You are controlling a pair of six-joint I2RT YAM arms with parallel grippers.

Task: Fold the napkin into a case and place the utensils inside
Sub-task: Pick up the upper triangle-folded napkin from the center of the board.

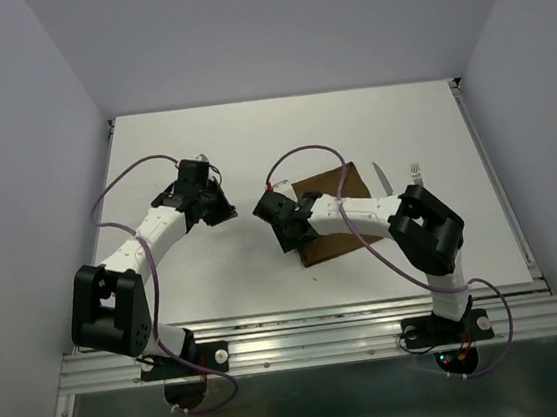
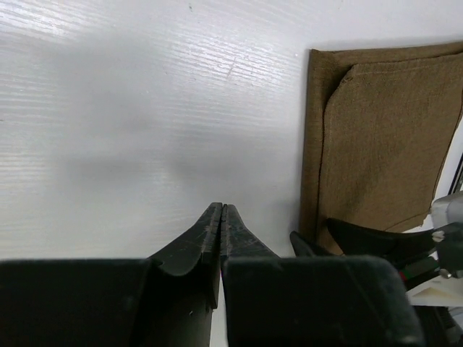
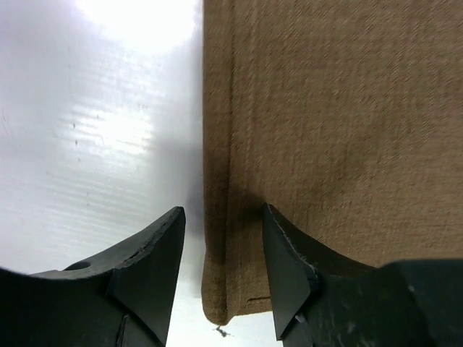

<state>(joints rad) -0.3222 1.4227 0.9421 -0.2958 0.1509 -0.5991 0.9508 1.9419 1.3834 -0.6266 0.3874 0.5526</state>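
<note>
The napkin (image 1: pixel 336 182) lies folded into a brown rectangle right of the table's centre, with a folded-over flap showing in the left wrist view (image 2: pixel 383 137). My right gripper (image 1: pixel 292 235) is open at the napkin's near left corner. Its jaws stand to either side of the doubled left edge (image 3: pixel 221 181), right gripper (image 3: pixel 223 217) low over the cloth (image 3: pixel 333 123) and not pinching it. My left gripper (image 1: pixel 229 212) is shut on nothing, over bare table left of the napkin (image 2: pixel 221 210). The utensils, a knife (image 1: pixel 379 173) and a fork (image 1: pixel 415 171), lie just right of the napkin.
The white table (image 1: pixel 216 276) is walled on three sides, with a metal rail (image 1: pixel 313 330) along the near edge. My right arm's forearm (image 1: pixel 360 214) crosses over the napkin. The right gripper's fingers (image 2: pixel 362 235) show in the left wrist view.
</note>
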